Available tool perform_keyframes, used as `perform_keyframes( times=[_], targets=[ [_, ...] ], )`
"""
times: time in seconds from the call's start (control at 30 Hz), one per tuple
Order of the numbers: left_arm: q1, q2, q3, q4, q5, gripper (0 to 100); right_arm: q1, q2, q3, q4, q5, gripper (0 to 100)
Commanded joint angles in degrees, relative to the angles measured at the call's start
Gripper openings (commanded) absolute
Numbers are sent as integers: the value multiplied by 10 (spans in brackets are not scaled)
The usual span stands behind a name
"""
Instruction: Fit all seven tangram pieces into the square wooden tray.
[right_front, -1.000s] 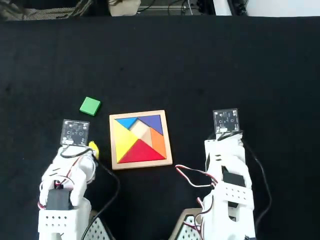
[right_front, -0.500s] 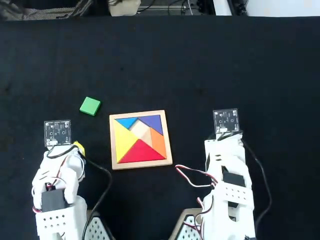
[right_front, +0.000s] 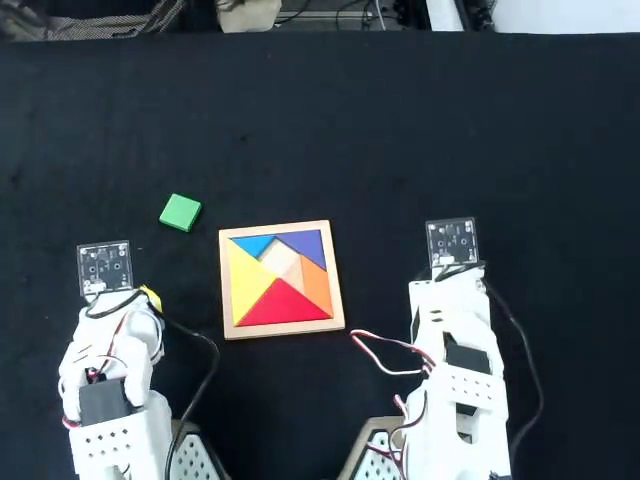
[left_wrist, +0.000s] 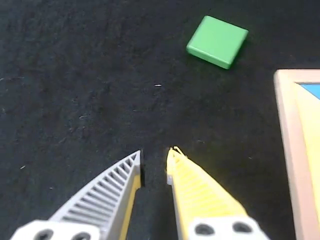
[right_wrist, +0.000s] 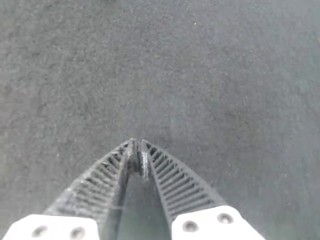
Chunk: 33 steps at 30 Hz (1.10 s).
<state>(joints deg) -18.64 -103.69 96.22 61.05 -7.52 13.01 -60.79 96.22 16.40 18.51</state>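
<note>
So basically the wooden tray (right_front: 285, 327) looks nearly full, only the green square (right_front: 180, 212) sits loose on the table (right_front: 450, 130) near its corner, left tool (left_wrist: 155, 152) barely open and empty, right tool (right_wrist: 136, 145) closed on nothing.

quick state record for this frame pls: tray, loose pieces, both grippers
tray: on the black table, between the arms
in tray: coloured pieces around a pale centre patch; gap or piece unclear
green square: on the table, outside the tray, not touching it
left gripper: open, empty, short of the green square
right gripper: shut, empty, over bare table
</note>
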Motion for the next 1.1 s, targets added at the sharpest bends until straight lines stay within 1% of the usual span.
perform_keyframes(
  times=[0.0,0.3,0.4,0.47,0.57,0.63,0.73,0.83,0.93,1.0,1.07],
  targets=[
    [-13,-5,-15,-3,-5,96,9,-8,0,0,4,11],
    [-13,-4,-14,0,-2,95,3,-8,0,2,4,11],
    [-13,-4,-21,28,-2,95,-5,-8,0,2,4,11],
    [-13,-5,-25,31,-2,95,-8,-8,0,0,3,11],
    [-7,-5,-29,26,-2,95,-46,-8,0,0,4,11],
    [-7,-5,-28,-14,-4,95,-69,-8,0,3,4,11],
    [-11,-5,-29,-84,-6,98,-73,-8,0,4,4,11],
    [-6,-4,-34,-108,-4,98,-70,-8,0,4,4,11],
    [22,-1,-73,-106,-5,99,-70,-8,0,4,4,11],
    [35,1,-131,-80,-5,101,-69,-8,0,4,4,11],
    [44,12,-210,-42,-5,126,-69,-8,0,4,4,11]
  ],
)
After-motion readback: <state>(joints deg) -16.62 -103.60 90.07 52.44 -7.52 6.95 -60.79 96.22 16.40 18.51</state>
